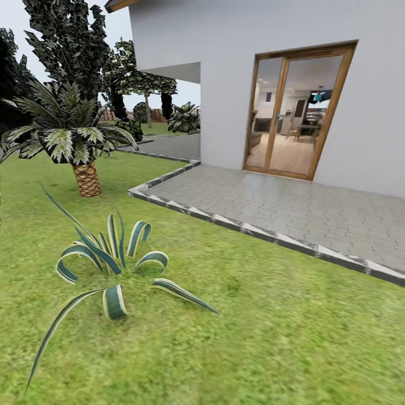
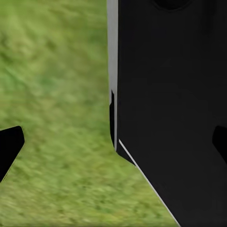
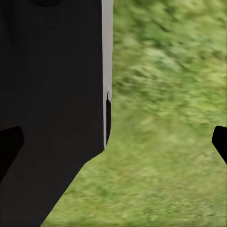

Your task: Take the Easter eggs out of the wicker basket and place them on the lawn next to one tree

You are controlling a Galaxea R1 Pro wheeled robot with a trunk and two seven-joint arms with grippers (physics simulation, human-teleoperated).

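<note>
The lawn [image 1: 264, 343] spreads across the near ground of the garden in the head view. The Easter eggs and the wicker basket are out of view. My left gripper [image 2: 113, 146] hangs open over blurred grass [image 2: 52, 94], its dark fingertips [image 2: 9, 147] far apart at the picture's edges, with nothing between them. My right gripper [image 3: 113, 142] is open as well above grass [image 3: 165, 156], and its fingertips [image 3: 220, 142] are spread wide. A black panel of my own body [image 2: 170, 104] fills part of each wrist view.
A striped spiky plant [image 1: 112, 264] grows close at the front left. A short palm [image 1: 84, 163] stands behind it, with tall dark trees [image 1: 67, 45] further back. A grey paved patio [image 1: 292, 208] with a raised kerb [image 1: 247, 229] fronts the white house [image 1: 236, 67] and its glass door [image 1: 295, 112].
</note>
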